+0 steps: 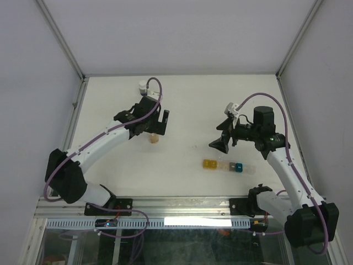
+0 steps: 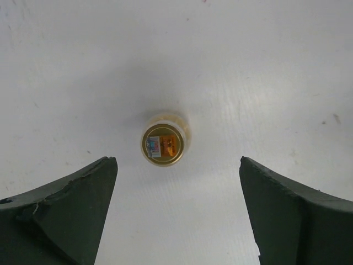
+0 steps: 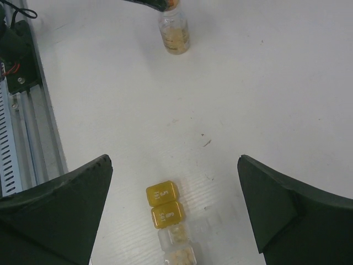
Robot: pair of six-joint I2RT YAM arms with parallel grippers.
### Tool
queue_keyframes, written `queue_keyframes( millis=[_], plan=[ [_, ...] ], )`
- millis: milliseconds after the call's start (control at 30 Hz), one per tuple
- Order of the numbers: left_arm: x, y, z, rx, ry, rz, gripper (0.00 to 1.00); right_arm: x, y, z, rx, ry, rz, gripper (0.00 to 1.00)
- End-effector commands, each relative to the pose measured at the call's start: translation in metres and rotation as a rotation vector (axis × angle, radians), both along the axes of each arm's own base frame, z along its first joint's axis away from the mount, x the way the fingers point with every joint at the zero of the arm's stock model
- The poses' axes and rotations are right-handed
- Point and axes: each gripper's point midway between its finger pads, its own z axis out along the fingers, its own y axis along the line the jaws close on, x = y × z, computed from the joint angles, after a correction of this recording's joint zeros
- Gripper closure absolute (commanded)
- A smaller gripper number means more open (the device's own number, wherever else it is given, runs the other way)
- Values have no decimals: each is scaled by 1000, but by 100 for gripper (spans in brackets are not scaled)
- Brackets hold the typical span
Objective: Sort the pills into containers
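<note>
Top external view showed a white table (image 1: pixel 187 99) with both arms reaching over it. The left arm (image 1: pixel 105 141) extended to the left half and the right arm (image 1: pixel 287 165) to the right half.

The left gripper (image 2: pixel 177 168) was spread wide, grasping nothing, and hung above a small clear vial (image 2: pixel 162 144) without touching it. The right gripper (image 3: pixel 175 160) was likewise spread wide and empty, above the table just beyond the yellow end of the containers (image 1: pixel 229 166).

The containers lay flat on the right half, near the front edge. In the top view the strip's long axis ran left to right, with the yellow end towards the left arm. Both yellow lids (image 3: pixel 164 203) carried small embossed marks, too small to read.

The vial stood upright, well apart from the strip. Its top bore an orange and white label, the writing illegible.

Pills (image 3: pixel 181 255) lay in the clear compartments next to the yellow ones. More tan bits showed inside the vial.
</note>
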Motion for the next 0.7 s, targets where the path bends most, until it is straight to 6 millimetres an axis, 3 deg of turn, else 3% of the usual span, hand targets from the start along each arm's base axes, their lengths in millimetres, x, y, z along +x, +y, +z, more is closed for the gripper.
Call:
queue_keyframes(
  millis=[0,100,167,233,367,500,667],
  plan=[
    [-8,-30,87,-248,-166,-156,6,17,-9,11,50,-1,-90,0],
    [-42,-75,109,-430,-231,-415,8,23,-19,2,20,38,-136,1],
    [-75,-111,109,-465,-307,-620,8,25,-28,-10,-36,77,-164,1],
    [-117,-149,100,-459,-380,-845,9,23,-38,-26,-98,145,-176,1],
    [-162,-179,57,-446,-544,-1170,8,25,-61,-41,-171,181,-202,7],
    [-162,-195,38,-421,-707,-1287,3,33,-89,-52,-200,187,-256,15],
    [-145,-224,3,-331,-695,-1352,1,35,-93,-77,-220,252,-225,36]
  ],
)
